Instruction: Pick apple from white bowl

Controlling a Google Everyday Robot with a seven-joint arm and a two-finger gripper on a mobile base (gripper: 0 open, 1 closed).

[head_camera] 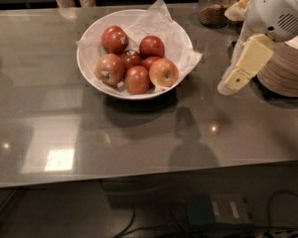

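Gripper [232, 82] hangs right of the bowl [87, 48], open; apple [164, 72] rests inside, front right, beside red apples [114, 38].

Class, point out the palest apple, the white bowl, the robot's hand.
apple [164, 72]: camera view, its front skin.
white bowl [92, 33]: camera view, left inner wall.
hand [232, 81]: camera view, lower tip, right of bowl.

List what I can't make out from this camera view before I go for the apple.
- Gripper, right of the white bowl: seen side-on, far side hidden.
- Apple, bowl's near right: underside hidden by paper and neighbouring apples.
- Middle apples: mostly covered by those around them.
- Plate stack: cut by right edge, partly behind the arm.
- Jar: top cut by upper edge.
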